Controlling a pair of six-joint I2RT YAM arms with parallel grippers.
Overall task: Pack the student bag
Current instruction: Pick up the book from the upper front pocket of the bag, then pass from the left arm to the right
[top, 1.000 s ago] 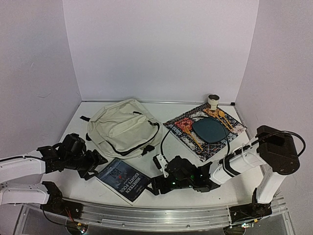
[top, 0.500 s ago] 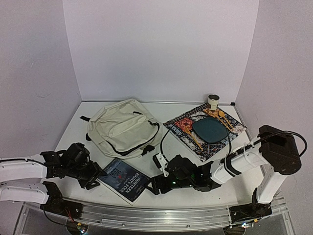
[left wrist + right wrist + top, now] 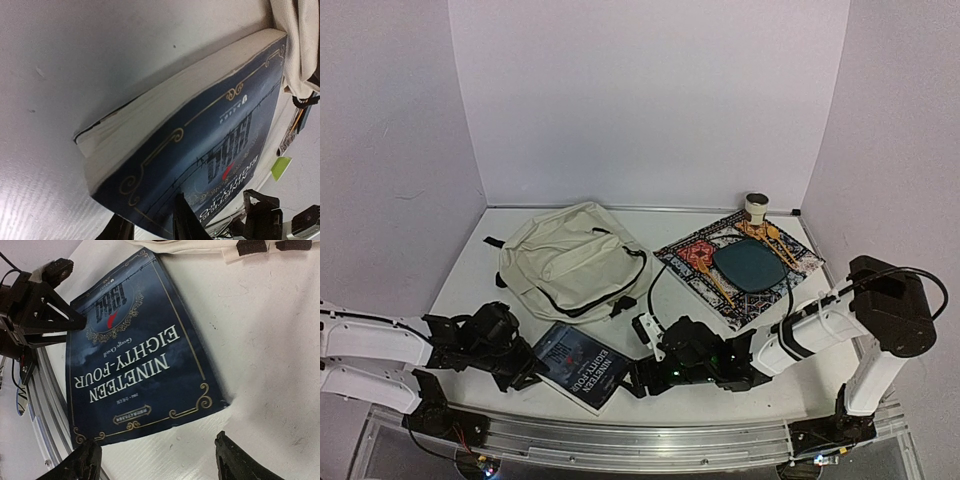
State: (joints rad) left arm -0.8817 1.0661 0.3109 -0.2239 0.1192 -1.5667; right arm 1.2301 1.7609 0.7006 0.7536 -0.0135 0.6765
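Sliding right along the near edge of the desk, the left fingers have come up to the left corner of the dark blue book and narrowed, one lying over the cover and the other beside the page edge, though whether they already pinch it cannot be told. Just near-right of the book's right corner, the right fingers stay spread wide and empty, low over the desk. Farther back, the student bag lies flat just beyond the book's far edge, apart from both pairs of fingers, with the patterned mat to its right.
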